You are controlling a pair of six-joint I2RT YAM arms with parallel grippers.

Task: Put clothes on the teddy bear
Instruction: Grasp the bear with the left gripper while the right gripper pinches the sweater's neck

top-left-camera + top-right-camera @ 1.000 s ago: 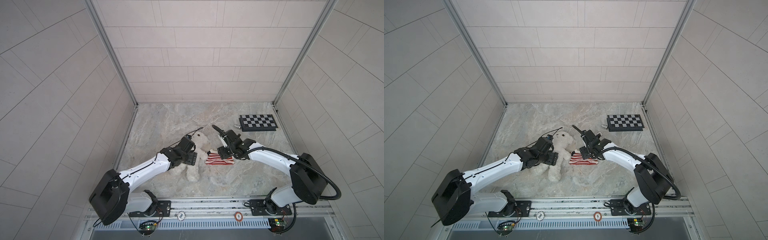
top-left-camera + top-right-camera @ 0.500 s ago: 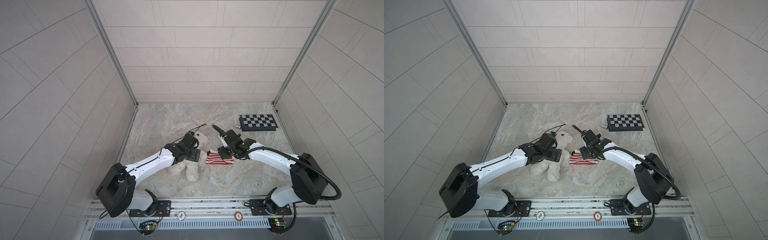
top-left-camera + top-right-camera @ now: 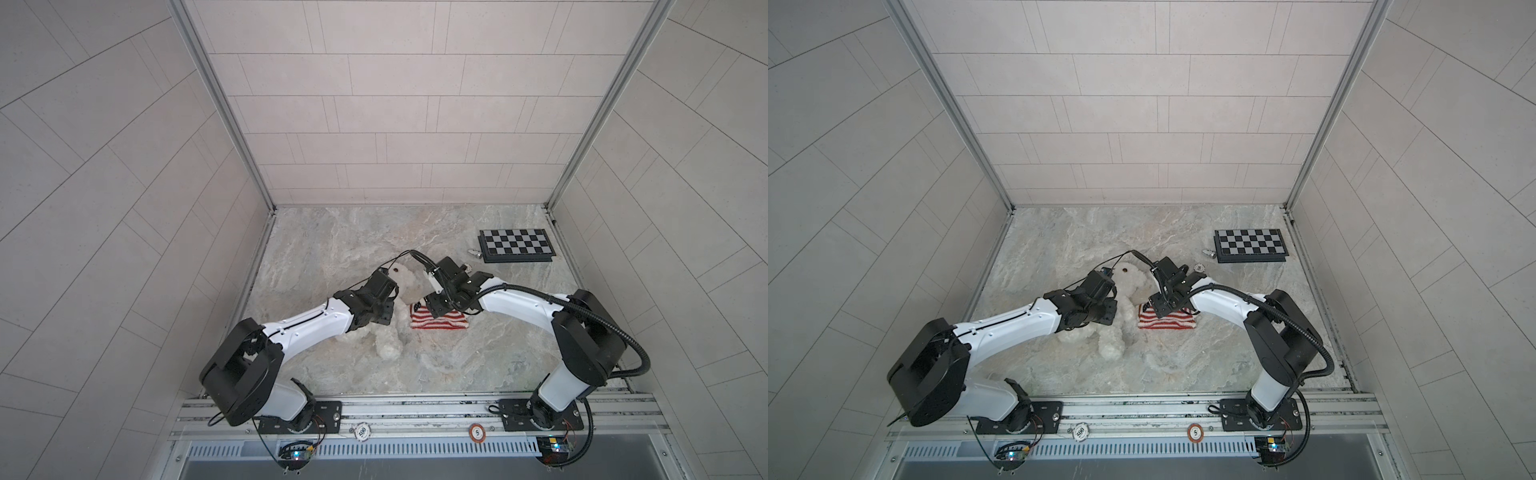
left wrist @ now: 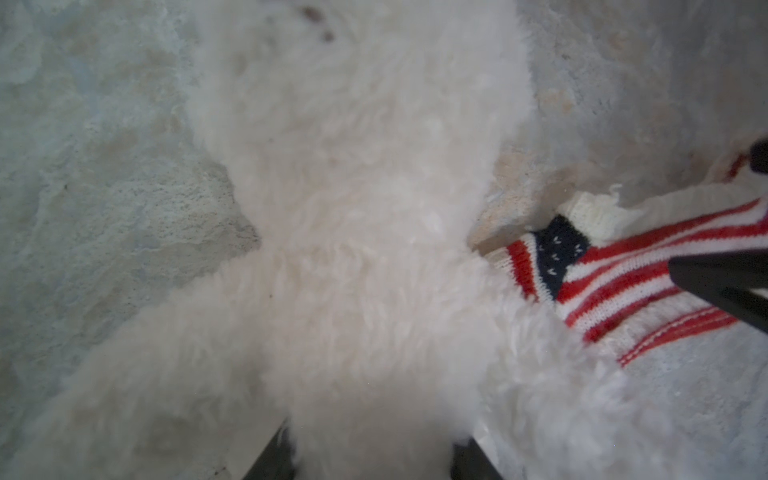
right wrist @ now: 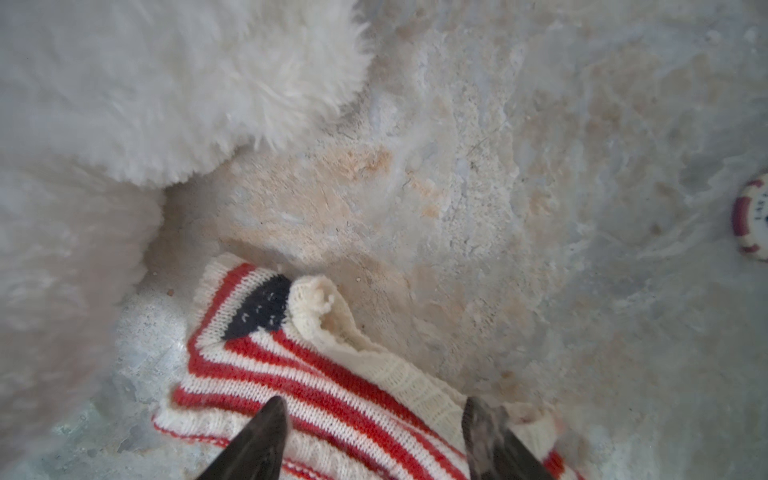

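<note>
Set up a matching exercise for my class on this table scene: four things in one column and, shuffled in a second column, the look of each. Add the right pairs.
Things
1. teddy bear
2. sweater
3. checkerboard
4. chip

Looks
A. black and pale squares
B. red and white stripes with a dark blue patch
C. fluffy white all over
D. round, with a red and white rim

Pairs: 1-C, 2-B, 3-A, 4-D
</note>
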